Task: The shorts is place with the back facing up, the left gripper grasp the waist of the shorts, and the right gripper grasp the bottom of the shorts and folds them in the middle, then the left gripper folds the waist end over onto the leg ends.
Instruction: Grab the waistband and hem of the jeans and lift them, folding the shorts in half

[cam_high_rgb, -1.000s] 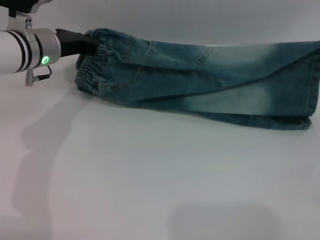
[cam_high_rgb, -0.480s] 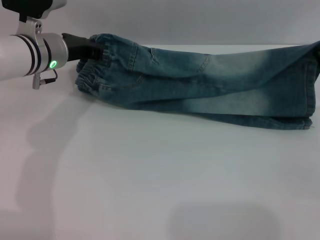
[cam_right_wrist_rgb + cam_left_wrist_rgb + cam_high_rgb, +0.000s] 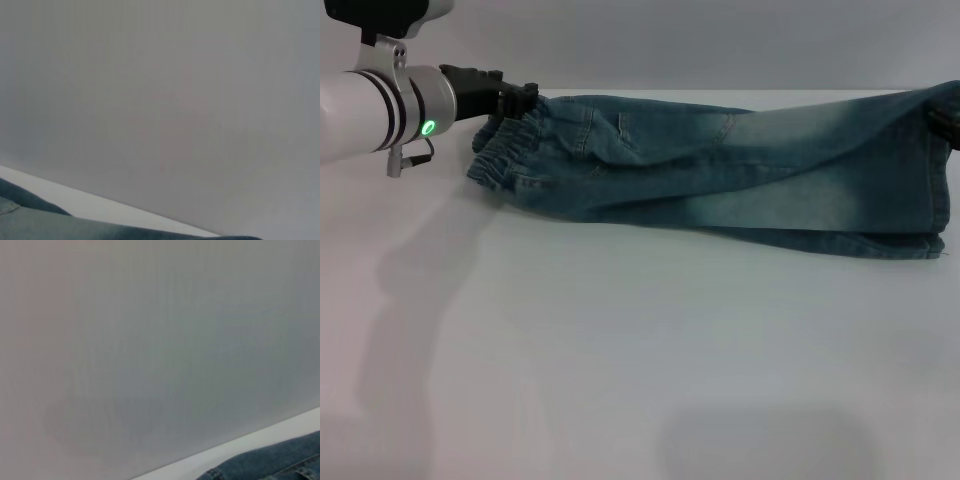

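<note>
The blue denim shorts (image 3: 720, 170) lie folded lengthwise across the far part of the white table (image 3: 640, 350). Their gathered waist end (image 3: 505, 150) is at the left and the leg ends (image 3: 935, 200) at the right edge of the head view. My left gripper (image 3: 520, 96), on the green-lit arm, sits at the far corner of the waistband. Its fingers are spread and the band rests on the table below them. A dark bit of my right gripper (image 3: 952, 125) shows at the far hem. The wrist views show only slivers of the shorts (image 3: 270, 465) (image 3: 75, 227).
A plain grey wall stands behind the table's far edge, close behind the shorts. The white tabletop stretches in front of the shorts toward me, with only arm shadows on it.
The left gripper has let the raised waistband drop; the band's far edge now lies flat on the table. The arm shifted slightly right. A dark tip of the right gripper has appeared.
</note>
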Controlling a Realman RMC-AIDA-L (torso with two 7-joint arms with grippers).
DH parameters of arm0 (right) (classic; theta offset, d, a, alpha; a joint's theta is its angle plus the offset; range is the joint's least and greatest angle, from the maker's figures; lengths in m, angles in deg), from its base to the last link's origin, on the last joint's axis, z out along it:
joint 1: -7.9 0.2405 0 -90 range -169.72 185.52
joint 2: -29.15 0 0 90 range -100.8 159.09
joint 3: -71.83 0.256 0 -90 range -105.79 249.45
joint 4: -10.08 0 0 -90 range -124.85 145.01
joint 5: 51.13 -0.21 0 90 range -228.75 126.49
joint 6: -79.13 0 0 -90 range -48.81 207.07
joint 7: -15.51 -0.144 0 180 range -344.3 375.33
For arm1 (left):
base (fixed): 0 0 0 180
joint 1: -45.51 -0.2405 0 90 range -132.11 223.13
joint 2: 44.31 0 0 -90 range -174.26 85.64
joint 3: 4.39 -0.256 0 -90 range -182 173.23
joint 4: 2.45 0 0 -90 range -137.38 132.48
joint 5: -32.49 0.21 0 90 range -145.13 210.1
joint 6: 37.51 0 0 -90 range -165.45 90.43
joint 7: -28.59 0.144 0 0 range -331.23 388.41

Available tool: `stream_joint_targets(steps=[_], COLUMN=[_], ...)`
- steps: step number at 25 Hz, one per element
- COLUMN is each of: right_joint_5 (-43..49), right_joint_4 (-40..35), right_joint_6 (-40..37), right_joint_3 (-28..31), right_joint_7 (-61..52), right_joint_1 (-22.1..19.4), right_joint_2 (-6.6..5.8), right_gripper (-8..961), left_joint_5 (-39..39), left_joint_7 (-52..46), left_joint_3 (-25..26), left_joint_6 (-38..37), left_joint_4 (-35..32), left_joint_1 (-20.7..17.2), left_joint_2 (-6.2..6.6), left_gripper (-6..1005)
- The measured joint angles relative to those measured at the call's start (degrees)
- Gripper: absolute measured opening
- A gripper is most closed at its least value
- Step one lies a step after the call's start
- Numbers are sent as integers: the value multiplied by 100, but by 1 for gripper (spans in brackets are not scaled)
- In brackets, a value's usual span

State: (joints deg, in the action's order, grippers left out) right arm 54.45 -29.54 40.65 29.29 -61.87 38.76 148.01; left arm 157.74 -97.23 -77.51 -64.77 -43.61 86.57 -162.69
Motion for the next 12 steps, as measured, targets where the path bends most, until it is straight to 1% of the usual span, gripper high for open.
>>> stream_joint_targets(steps=[6,9,10,12], right_joint_5=[-402,-459,-460,-461], right_joint_4=[13,16,16,17], right_joint_6=[217,308,332,354], right_joint_3=[23,26,34,35], right_joint_7=[-1,-10,-14,-17], right_joint_1=[-48,-59,-59,-61], right_joint_2=[0,-7,-7,-7], right_gripper=[436,545,581,581], left_joint_5=[0,0,0,0], left_joint_7=[30,37,40,46], left_joint_3=[0,0,0,0], left_joint_6=[80,88,89,90], left_joint_4=[-24,-33,-39,-44], left_joint_1=[-32,-32,-32,-32], left_joint_2=[0,3,3,5], left_gripper=[621,740,752,775])
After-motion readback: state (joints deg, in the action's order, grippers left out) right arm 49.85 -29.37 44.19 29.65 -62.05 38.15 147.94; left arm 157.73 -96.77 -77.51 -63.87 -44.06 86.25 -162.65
